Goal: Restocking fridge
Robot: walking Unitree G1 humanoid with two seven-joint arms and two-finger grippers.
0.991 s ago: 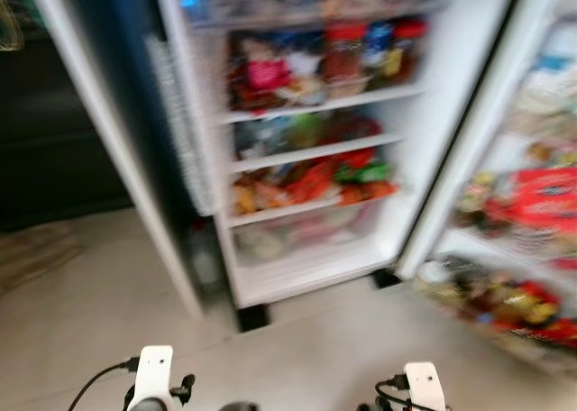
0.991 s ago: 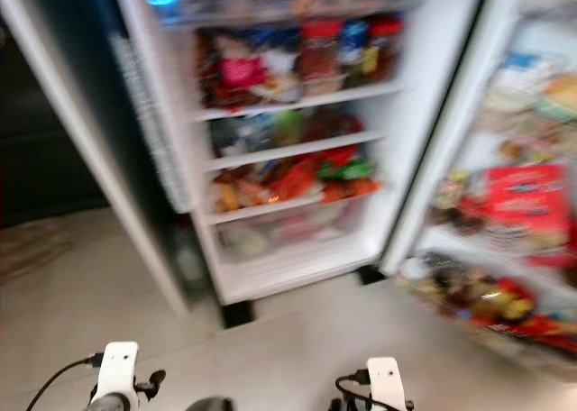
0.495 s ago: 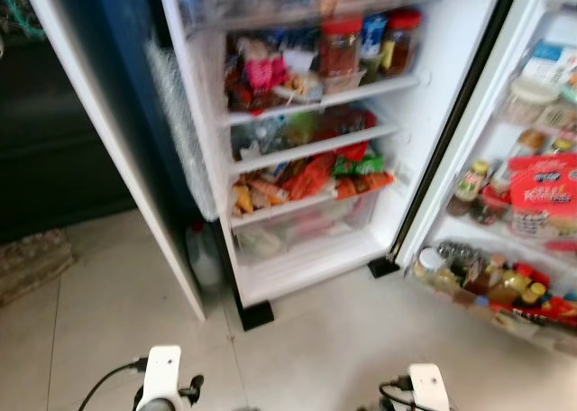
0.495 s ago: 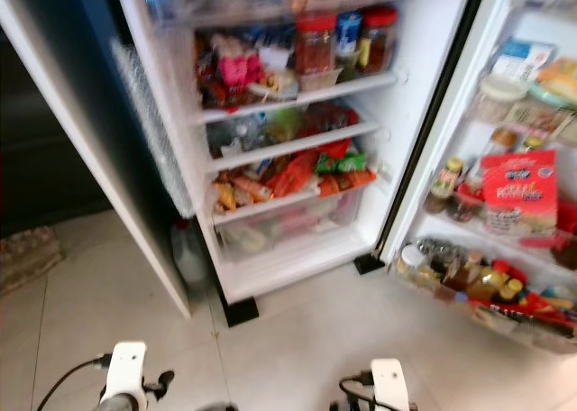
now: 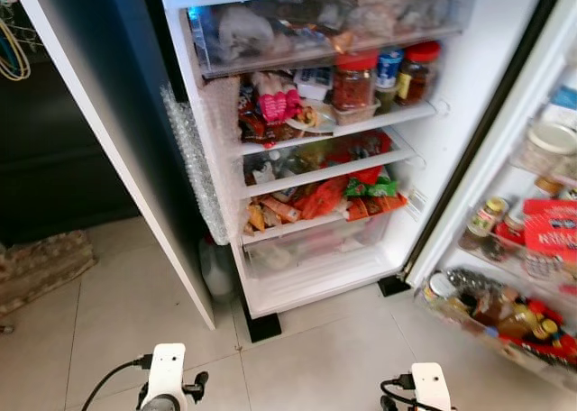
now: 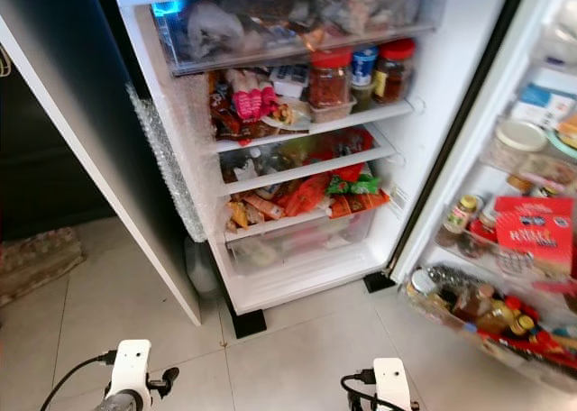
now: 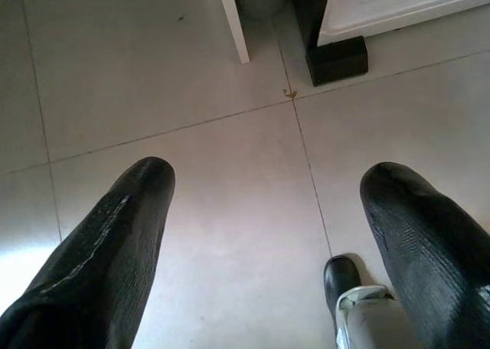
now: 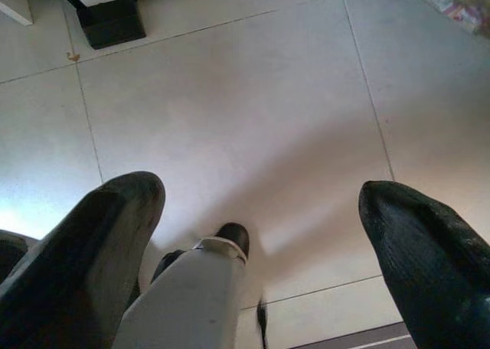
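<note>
The fridge stands open ahead of me, its shelves packed. A clear drawer of wrapped food sits on top, and under it stand red-lidded jars. Lower down lie orange and green packets above a clear bottom drawer. The right door's racks hold jars, bottles and a red box. Both arms hang low at my sides. My left gripper is open over bare floor tiles, and so is my right gripper; neither holds anything.
An upright panel stands left of the fridge, its white edge reaching the floor. A plastic jug stands on the floor beside the fridge, under bubble wrap. A black fridge foot juts out. A mat lies far left.
The camera has moved: the picture went from blurred to sharp and the fridge's top drawer has come into view. Both arms hang as before.
</note>
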